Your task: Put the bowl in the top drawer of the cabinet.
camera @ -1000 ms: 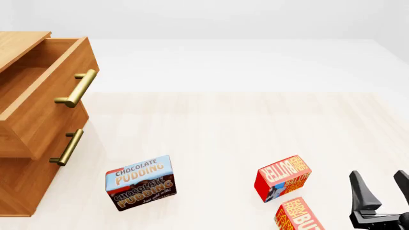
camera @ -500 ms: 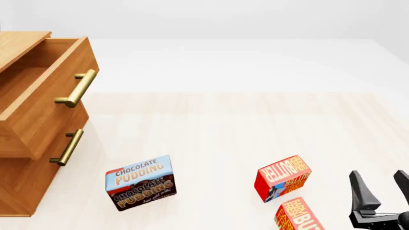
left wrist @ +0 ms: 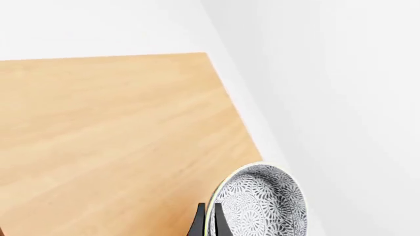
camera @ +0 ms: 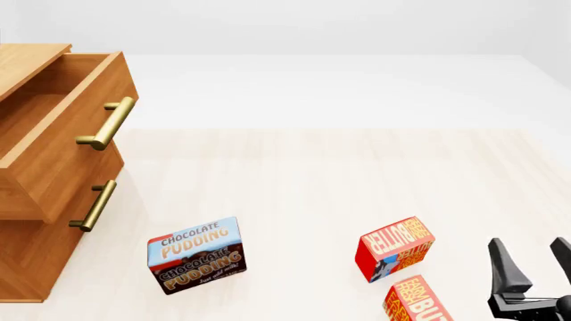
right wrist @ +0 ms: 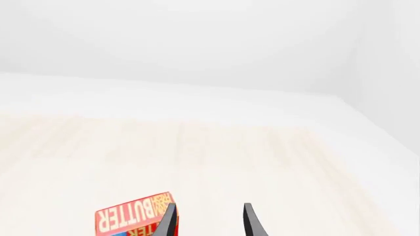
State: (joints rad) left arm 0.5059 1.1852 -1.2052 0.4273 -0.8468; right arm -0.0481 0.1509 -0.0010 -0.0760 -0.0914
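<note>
Orange-brown wooden cabinet [camera: 36, 200], top drawer [camera: 63, 127] pulled open. Round white grey-patterned bowl [left wrist: 262, 204] pinched at its rim by left gripper [left wrist: 208, 223], over the cabinet's wood. Right gripper [camera: 535, 261] spread, empty, well apart from cabinet, beside red butter box [camera: 395, 247].

Grey lacy-patterned white bowl [left wrist: 262, 206], orange-brown cabinet [camera: 45, 167].

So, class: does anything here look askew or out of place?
Yes. The round white lacy-patterned bowl hangs pinched by its rim in the left gripper, tilted on edge. The red butter boxes lie skewed on the pale wooden table.
</note>
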